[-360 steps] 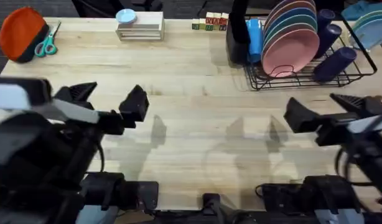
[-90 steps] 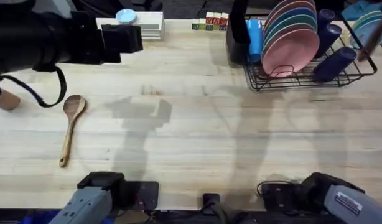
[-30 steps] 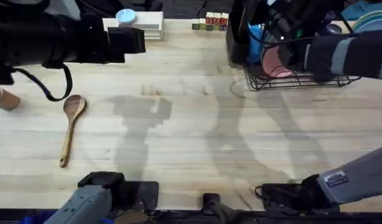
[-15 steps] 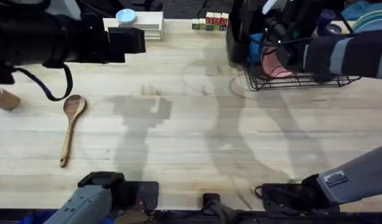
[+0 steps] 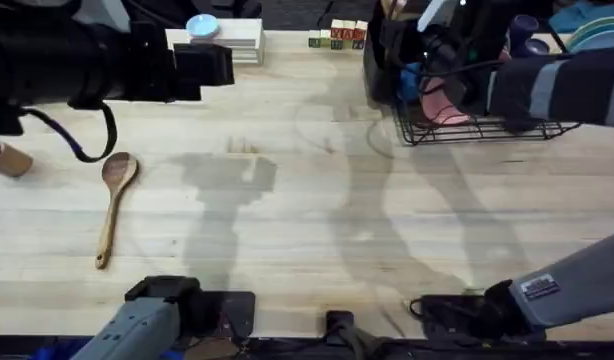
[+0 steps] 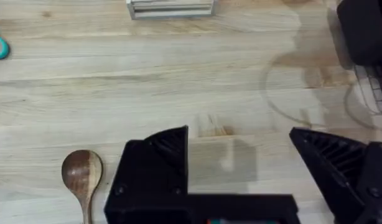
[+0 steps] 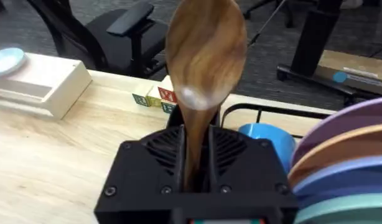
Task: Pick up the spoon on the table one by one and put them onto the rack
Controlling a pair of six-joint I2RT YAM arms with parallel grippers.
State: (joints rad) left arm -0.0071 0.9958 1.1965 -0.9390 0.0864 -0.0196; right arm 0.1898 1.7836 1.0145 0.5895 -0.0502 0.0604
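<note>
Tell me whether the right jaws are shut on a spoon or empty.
Shut on a spoon. In the right wrist view the right gripper pinches the handle of the darker spoon, its bowl standing up beyond the jaws.

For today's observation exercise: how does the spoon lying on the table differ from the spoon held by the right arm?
The spoon on the table lies flat and free, at the table's left side; the held spoon stands upright, handle clamped between the right gripper's fingers, beside the rack. The table spoon shows full length; the held spoon's handle is partly hidden. Both are wooden with round bowls.
</note>
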